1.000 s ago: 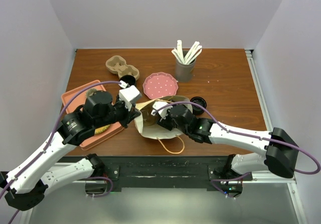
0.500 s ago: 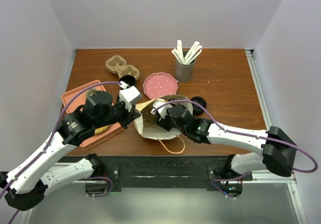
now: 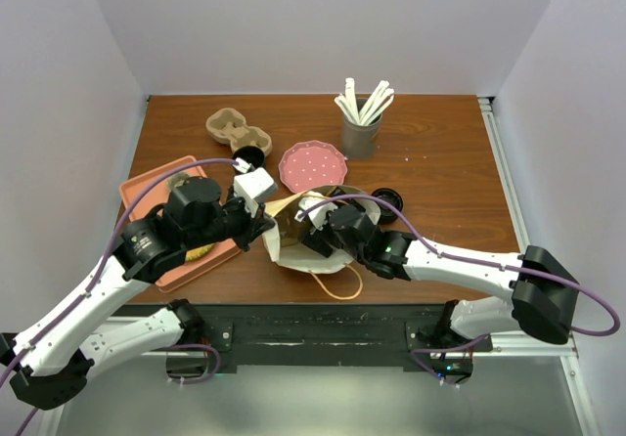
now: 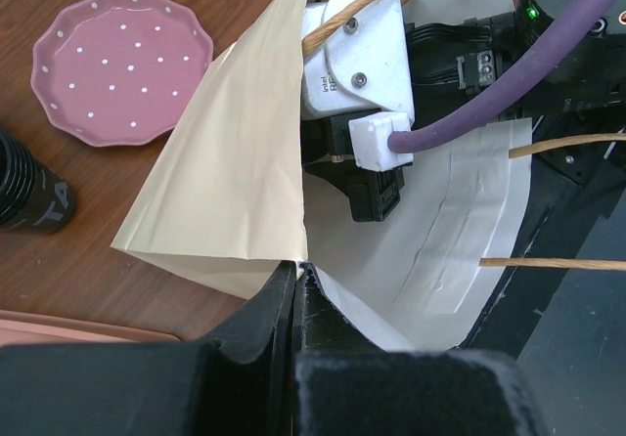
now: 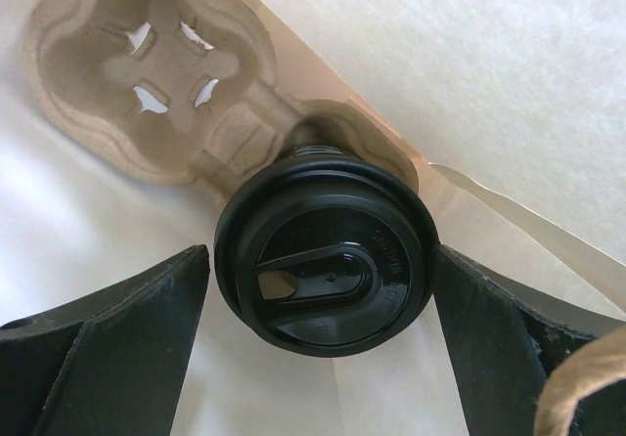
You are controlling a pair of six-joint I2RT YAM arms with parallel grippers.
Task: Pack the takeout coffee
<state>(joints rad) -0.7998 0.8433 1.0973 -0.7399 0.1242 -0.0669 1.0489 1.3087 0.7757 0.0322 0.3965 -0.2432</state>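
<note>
Right wrist: your right tool [image 5: 318, 260] straddles the black-lidded cup [image 5: 323, 284]; it may tip if the left tool [image 4: 296, 272], pinching the cream paper bag [image 4: 235, 162], slips.

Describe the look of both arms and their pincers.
Both the left arm and right arm have white shells with black joints, and a purple cable loops along each. The left pincer and right pincer have matte black, wedge-shaped fingers. A white camera block sits on each wrist.

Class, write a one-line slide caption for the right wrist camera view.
Right gripper straddling a black-lidded coffee cup seated in a cardboard carrier inside the paper bag.
</note>
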